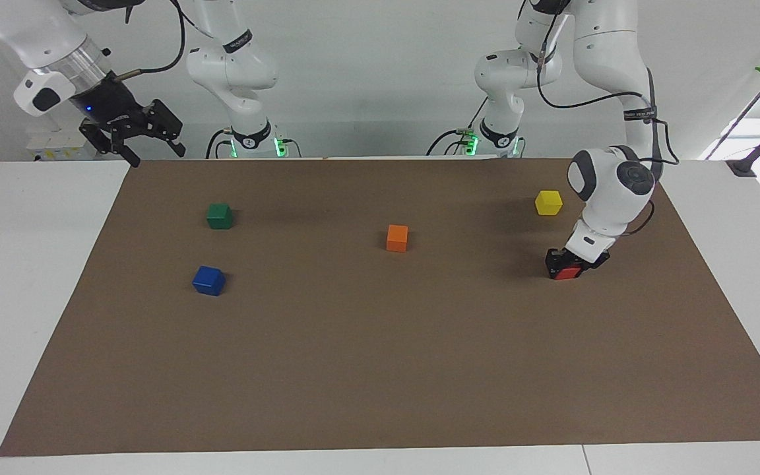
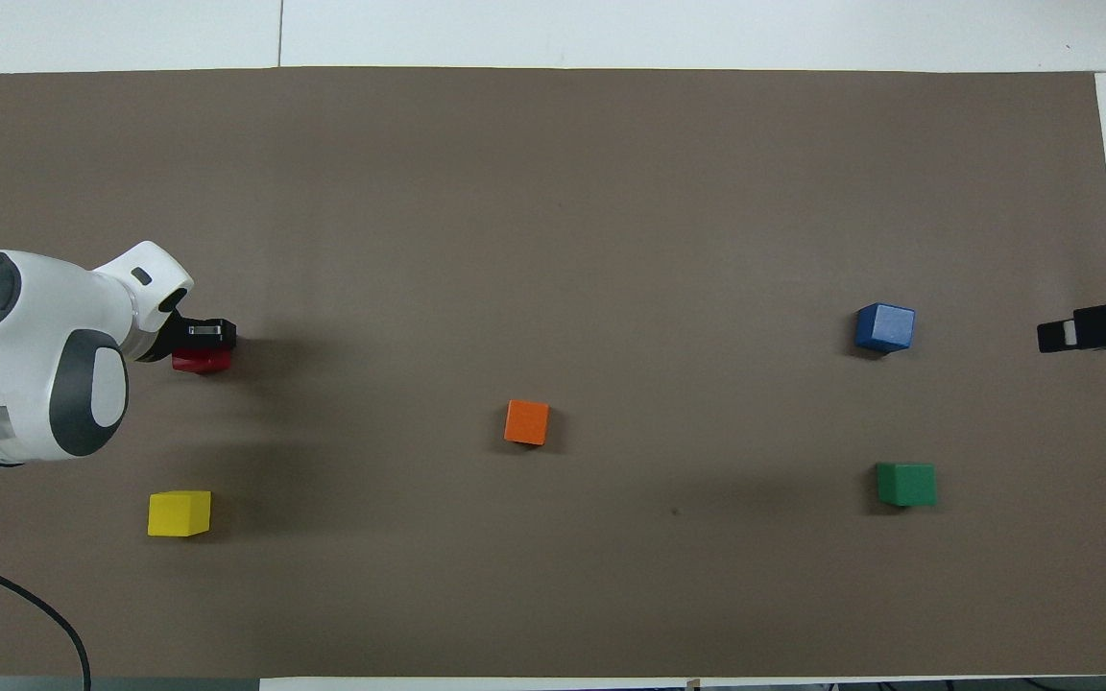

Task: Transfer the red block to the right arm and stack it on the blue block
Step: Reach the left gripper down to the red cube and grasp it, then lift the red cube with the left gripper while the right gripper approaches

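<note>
Risk first: from the facing view, my left jaws (image 1: 568,263) are closing on the red block (image 1: 566,273), which sits on the brown surface (image 1: 380,369) toward my left arm's end; if the hold is shallow, it may slip when lifted. My right jaws (image 1: 136,135) are open, moving in over the surface's edge. From overhead: five blocks, one each of red (image 2: 200,362), blue (image 2: 885,327), orange (image 2: 526,422), green (image 2: 905,484), yellow (image 2: 179,513).

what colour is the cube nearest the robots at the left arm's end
Yellow cube; clearest in the facing view.
</note>
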Available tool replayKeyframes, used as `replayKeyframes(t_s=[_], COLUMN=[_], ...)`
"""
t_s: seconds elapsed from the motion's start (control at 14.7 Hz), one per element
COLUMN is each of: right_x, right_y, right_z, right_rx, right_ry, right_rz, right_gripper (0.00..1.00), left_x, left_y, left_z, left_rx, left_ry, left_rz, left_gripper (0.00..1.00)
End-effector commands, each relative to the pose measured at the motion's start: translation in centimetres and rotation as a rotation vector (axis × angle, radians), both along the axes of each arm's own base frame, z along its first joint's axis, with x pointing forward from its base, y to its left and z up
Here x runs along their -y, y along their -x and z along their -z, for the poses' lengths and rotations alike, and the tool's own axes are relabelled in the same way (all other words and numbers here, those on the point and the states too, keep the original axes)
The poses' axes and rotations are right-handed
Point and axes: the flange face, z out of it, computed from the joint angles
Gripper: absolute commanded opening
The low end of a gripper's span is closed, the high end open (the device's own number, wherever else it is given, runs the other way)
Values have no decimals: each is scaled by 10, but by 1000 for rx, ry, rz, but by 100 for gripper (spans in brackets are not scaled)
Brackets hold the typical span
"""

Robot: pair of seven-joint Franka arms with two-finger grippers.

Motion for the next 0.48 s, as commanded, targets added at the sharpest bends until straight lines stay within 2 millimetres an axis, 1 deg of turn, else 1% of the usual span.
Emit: replayKeyframes(t_s=[0.0, 0.07, 0.14, 0.2, 0.27, 0.34, 0.41], right_x=[-13, -19, -24, -27, -29, -35, -39], right_y=[7, 5, 4, 2, 0, -2, -2], right_z=[18, 23, 32, 44, 54, 61, 67], right_rx=[31, 35, 54, 93, 108, 103, 107], right_ry=[-125, -182, -259, -325, -380, -450, -520], right_rz=[-1, 5, -22, -61, -62, -47, -34], right_gripper=[100, 100, 100, 100, 100, 100, 100], left_x=[4, 9, 18, 45, 66, 91, 111], left_y=[-16, -17, -14, -7, 6, 23, 43], left_z=[-46, -71, -100, -133, -166, -195, -220], left_rx=[-61, -96, -142, -184, -214, -238, -259], left_ry=[12, 34, 52, 60, 65, 80, 104], left_rz=[-52, -131, -193, -219, -268, -319, -358], left_gripper=[0, 0, 0, 0, 0, 0, 0])
